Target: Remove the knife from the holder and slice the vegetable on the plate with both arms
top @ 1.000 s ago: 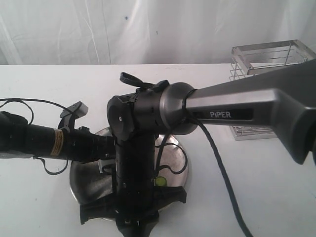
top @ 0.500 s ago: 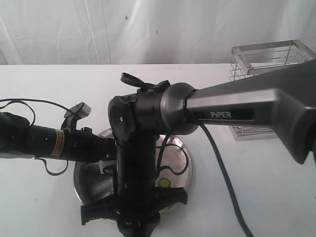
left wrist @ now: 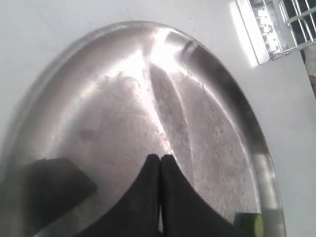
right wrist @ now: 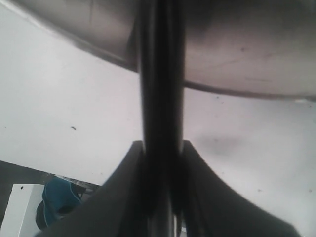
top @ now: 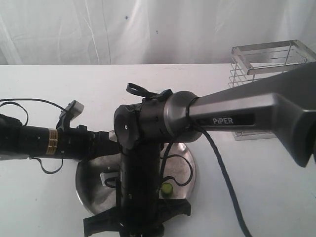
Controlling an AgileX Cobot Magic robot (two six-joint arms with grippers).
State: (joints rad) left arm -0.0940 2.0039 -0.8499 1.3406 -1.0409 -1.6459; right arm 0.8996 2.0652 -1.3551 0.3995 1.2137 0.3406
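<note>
The steel plate [top: 91, 190] lies in the middle of the white table. A green vegetable piece [top: 168, 188] rests near its right rim and shows in the left wrist view at the plate's edge [left wrist: 252, 224]. My right gripper [right wrist: 162, 148] is shut on the knife [right wrist: 160, 74], whose dark length reaches over the plate's rim [right wrist: 237, 86]. In the exterior view the right arm [top: 143, 163] hangs over the plate and hides the knife. My left gripper [left wrist: 160, 160] is shut and empty just above the plate's bare middle [left wrist: 123, 108]. The wire holder [top: 269, 64] stands at the back right.
The left arm [top: 59, 140] comes in low from the left, with a loose black cable [top: 24, 103] on the table. The right arm's cable [top: 222, 182] trails toward the front. A dark blocky shape [left wrist: 49, 190] sits on the plate beside the left fingers. A white curtain hangs behind the table.
The right arm's wrist has dropped lower and shifted slightly right over the plate. The left arm has tilted a little, its fingers staying about where they were. Plate and green piece sit slightly further right and nearer the front.
</note>
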